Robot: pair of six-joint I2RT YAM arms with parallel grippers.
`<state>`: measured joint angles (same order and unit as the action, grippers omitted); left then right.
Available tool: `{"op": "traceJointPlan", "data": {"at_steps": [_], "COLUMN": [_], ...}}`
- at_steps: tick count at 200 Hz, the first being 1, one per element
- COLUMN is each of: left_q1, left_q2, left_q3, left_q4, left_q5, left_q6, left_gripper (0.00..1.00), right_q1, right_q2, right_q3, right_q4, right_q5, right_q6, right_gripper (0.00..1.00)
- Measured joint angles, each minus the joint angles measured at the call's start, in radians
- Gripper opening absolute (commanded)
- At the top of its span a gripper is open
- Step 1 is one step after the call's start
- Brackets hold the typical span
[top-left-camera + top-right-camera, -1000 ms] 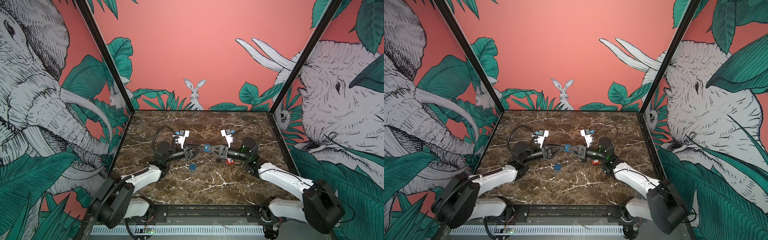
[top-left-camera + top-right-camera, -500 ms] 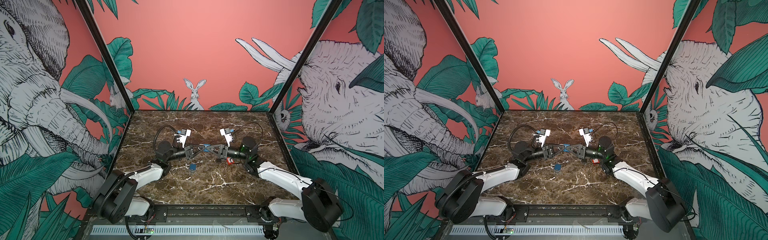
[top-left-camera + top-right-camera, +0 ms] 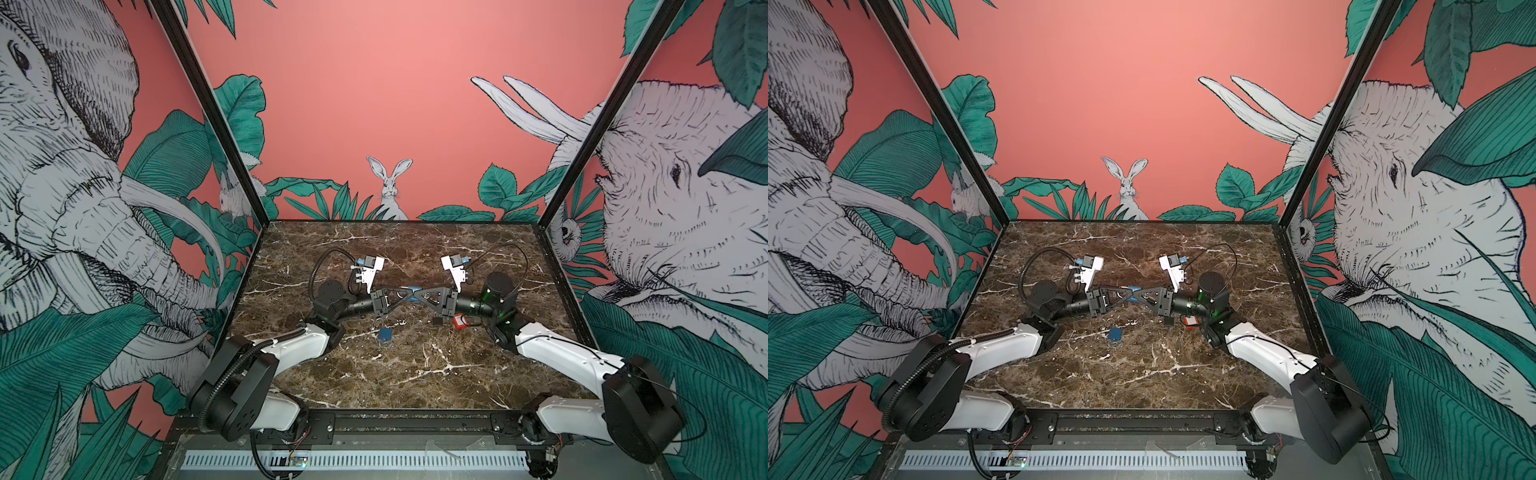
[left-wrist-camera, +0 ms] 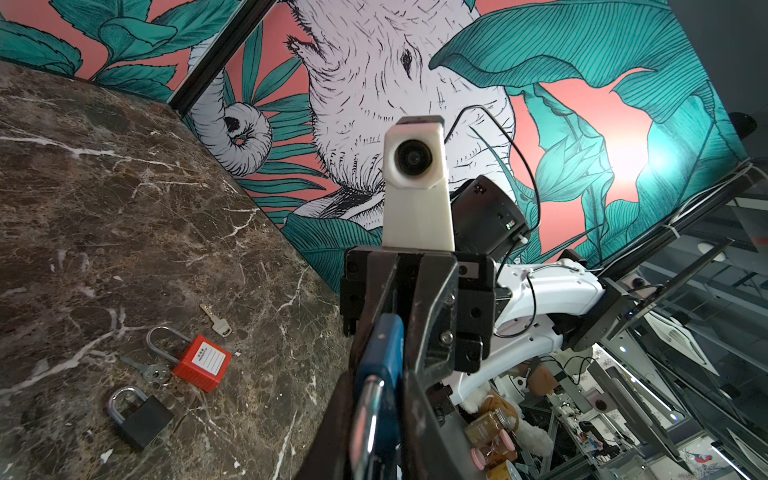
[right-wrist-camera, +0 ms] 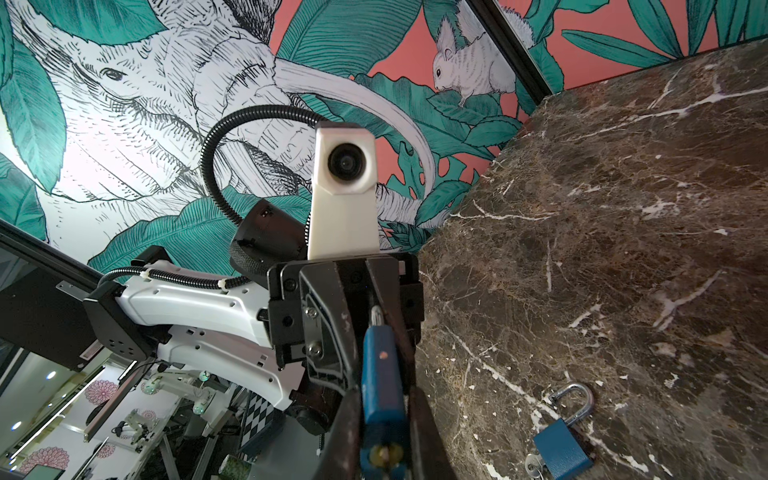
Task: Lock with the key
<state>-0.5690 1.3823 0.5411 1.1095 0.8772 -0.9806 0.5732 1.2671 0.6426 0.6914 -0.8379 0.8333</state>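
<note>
Top views: the arms are raised, left gripper and right gripper meeting tip to tip on the blue padlock above the marble table. Left wrist: fingers flank its shackle; whether they pinch, we cannot tell; a loose key lies on the table. Right wrist: jaws clamp the padlock's body, fingertips cropped
</note>
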Motion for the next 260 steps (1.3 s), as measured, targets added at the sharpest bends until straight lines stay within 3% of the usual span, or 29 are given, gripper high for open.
{"op": "traceJointPlan", "data": {"at_steps": [19,36,54,80,144,260], "left_q1": [0.0,0.0,-0.003,-0.018,-0.016,-0.013], "left_q2": [0.003,0.007,0.007,0.012,0.011,0.024], "left_q3": [0.0,0.0,0.0,-0.002,-0.007,-0.007], "left_q4": [0.003,0.004,0.005,0.001,0.028,0.113], "left_q5": [-0.002,-0.01,-0.034,-0.056,-0.058,-0.05], "left_q6": [-0.005,-0.014,-0.021,-0.034,-0.066,-0.135], "left_gripper": [0.0,0.0,0.0,0.0,0.0,0.0], "right_q1": [0.0,0.0,-0.004,-0.017,-0.079,-0.079], "right_q2": [0.0,0.0,0.0,-0.008,-0.124,-0.129], "right_q3": [0.0,0.006,0.018,0.022,-0.007,-0.029], "right_q4": [-0.003,-0.021,-0.05,-0.084,-0.143,-0.106], "right_q5": [0.005,0.014,0.04,0.064,0.069,0.005], "right_q6": [-0.006,-0.008,-0.011,-0.006,0.014,0.054], "right_gripper": [0.0,0.22,0.37,0.45,0.4,0.26]}}
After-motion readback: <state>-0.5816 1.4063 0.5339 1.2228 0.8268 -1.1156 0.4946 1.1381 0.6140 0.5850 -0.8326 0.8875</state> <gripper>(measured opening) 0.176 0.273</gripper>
